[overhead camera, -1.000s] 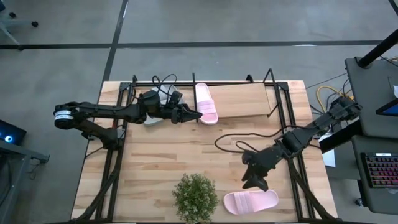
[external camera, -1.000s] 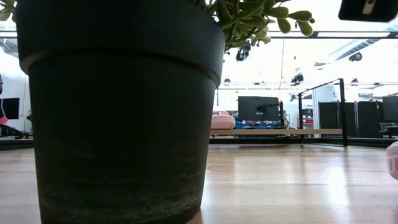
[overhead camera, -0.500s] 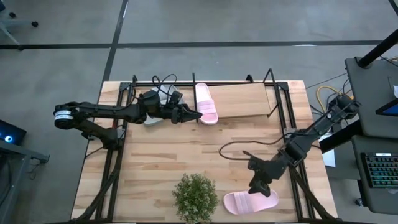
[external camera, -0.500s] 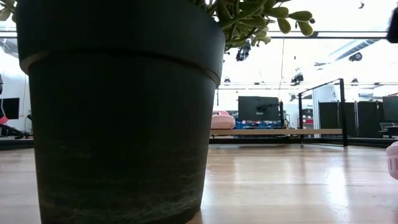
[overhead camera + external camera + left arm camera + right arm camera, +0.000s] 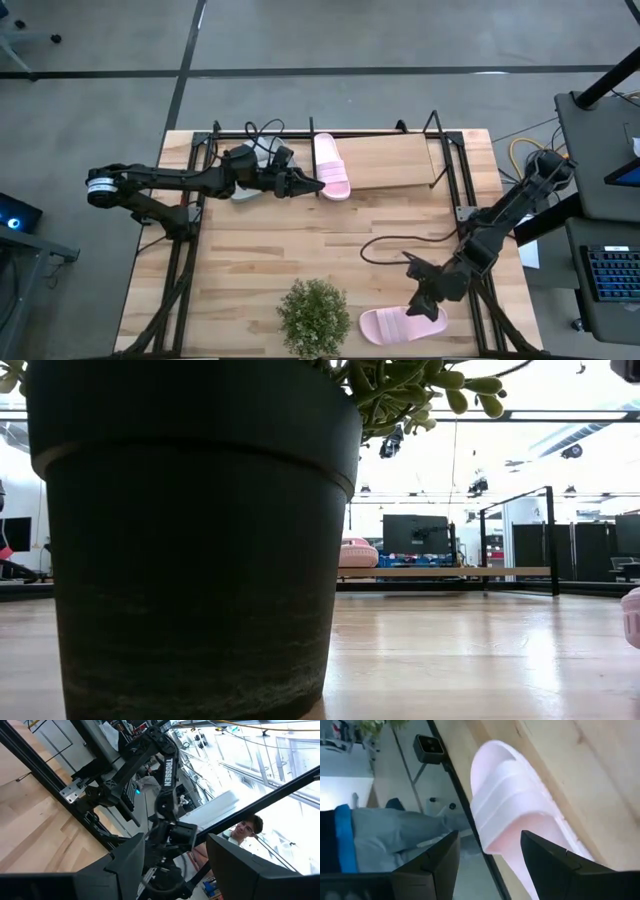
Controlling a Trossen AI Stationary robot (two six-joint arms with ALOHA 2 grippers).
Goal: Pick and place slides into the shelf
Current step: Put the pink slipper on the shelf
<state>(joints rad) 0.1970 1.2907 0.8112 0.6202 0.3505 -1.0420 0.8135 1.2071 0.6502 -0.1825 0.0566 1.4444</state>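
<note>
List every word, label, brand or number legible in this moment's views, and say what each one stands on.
"TROSSEN": white capitals running along a dark link of the right arm, seen in the left wrist view.
Nothing else can be read: the pink slides, the plant pot and the shelf carry no visible text, and the screens in the room behind are too small to read.

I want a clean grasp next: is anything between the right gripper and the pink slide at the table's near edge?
Nothing visible: the right gripper hangs open right above the pink slide; the plant stands off beside it.
</note>
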